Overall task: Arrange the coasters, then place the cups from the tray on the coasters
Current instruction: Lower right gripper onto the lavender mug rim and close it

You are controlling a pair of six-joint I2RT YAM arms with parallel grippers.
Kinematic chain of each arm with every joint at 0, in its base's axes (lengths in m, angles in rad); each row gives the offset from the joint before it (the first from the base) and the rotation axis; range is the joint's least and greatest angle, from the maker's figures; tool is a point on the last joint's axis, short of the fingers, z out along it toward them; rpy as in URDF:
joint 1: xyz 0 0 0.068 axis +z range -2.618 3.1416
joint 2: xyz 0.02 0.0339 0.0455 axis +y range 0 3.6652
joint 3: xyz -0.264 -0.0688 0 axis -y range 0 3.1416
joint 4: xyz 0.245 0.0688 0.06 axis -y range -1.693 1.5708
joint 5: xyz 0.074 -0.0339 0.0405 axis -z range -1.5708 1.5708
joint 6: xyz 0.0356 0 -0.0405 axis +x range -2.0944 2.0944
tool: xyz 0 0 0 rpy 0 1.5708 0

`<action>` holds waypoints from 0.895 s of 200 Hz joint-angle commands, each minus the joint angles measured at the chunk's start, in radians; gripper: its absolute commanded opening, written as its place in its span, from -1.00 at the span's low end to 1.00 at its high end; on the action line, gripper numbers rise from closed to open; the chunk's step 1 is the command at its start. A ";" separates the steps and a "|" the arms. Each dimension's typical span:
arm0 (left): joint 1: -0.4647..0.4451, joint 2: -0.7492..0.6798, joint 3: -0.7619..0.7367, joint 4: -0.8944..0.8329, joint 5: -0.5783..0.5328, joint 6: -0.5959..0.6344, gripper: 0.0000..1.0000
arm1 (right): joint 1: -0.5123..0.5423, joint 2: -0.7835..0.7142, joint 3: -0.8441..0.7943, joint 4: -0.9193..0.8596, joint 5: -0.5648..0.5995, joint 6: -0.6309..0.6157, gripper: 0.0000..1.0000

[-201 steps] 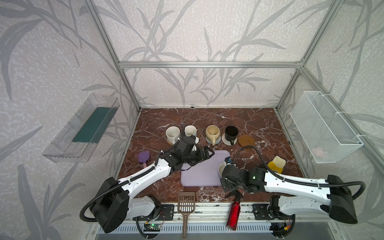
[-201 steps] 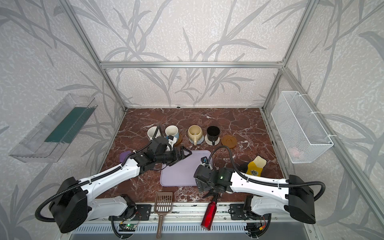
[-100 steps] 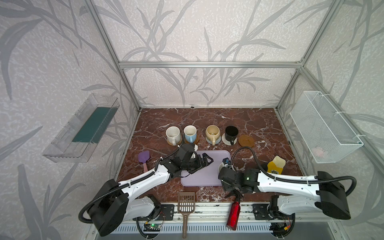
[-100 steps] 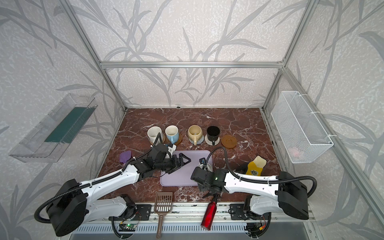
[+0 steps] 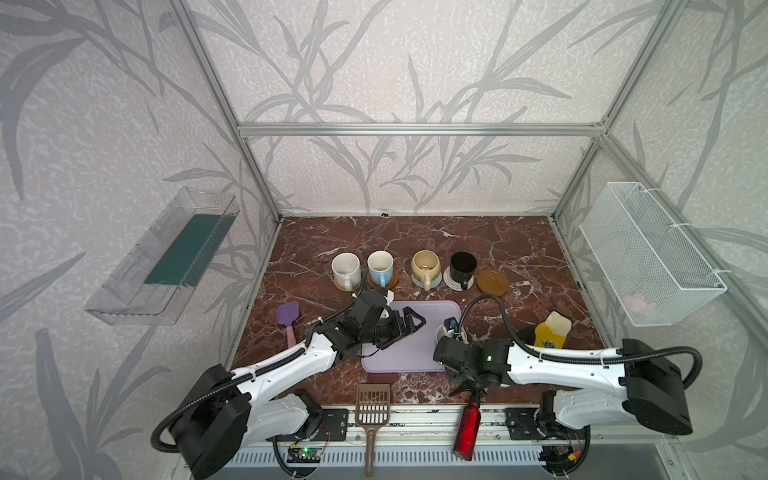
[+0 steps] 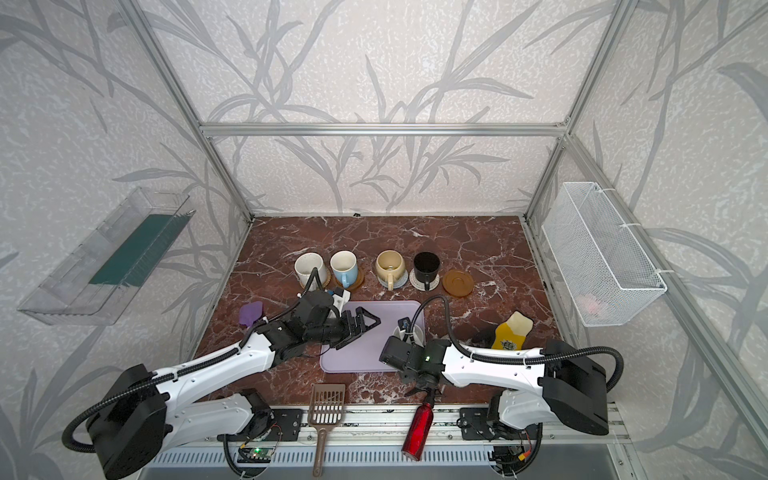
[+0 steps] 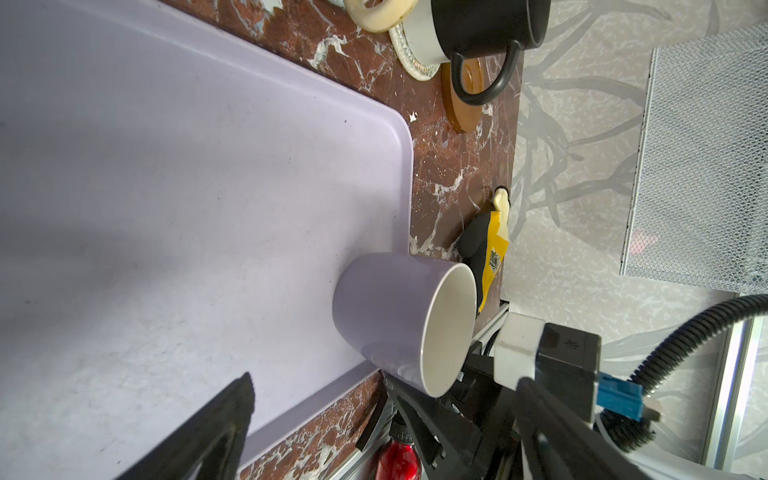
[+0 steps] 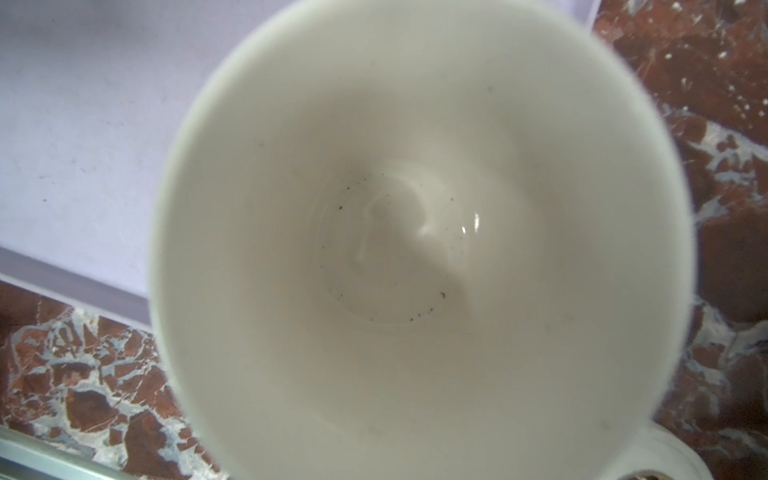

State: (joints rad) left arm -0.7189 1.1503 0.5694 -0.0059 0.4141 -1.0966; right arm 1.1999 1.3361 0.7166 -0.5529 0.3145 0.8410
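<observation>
In both top views a row of cups stands on coasters at the back: white speckled (image 5: 345,269), light blue (image 5: 380,266), cream-yellow (image 5: 424,266) and black (image 5: 462,266). One amber coaster (image 5: 493,283) lies bare at the row's right end. The lavender cup (image 7: 390,307) stands upright at the right edge of the lavender tray (image 5: 411,353). My right gripper (image 5: 446,334) is down over it; one finger lies against the cup's side, and the grip itself is hidden. The cup's white inside (image 8: 415,232) fills the right wrist view. My left gripper (image 5: 409,325) hangs open and empty over the tray.
On the marble floor lie a purple spatula (image 5: 287,316) to the left, a brown slotted scoop (image 5: 372,401) and a red bottle (image 5: 467,432) at the front edge, and a yellow-and-black item (image 5: 550,332) to the right. A white wire basket (image 5: 648,257) hangs on the right wall.
My left gripper has drawn a little farther back from the row of cups and a little lower over the tray. My right arm has stayed at the lavender cup.
</observation>
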 commanded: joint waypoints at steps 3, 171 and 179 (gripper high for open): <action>-0.003 -0.027 -0.014 0.009 -0.020 -0.020 0.99 | 0.008 0.015 -0.011 0.035 0.028 0.002 -0.27; -0.005 -0.011 0.000 0.082 -0.024 -0.083 0.99 | 0.007 0.007 -0.015 0.073 0.036 -0.021 -0.75; -0.005 -0.008 0.001 0.085 -0.026 -0.085 0.99 | 0.007 0.008 -0.010 0.071 0.036 -0.023 -0.83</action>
State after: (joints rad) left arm -0.7193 1.1347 0.5663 0.0204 0.3943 -1.1381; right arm 1.2007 1.3651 0.7086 -0.4946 0.3222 0.8295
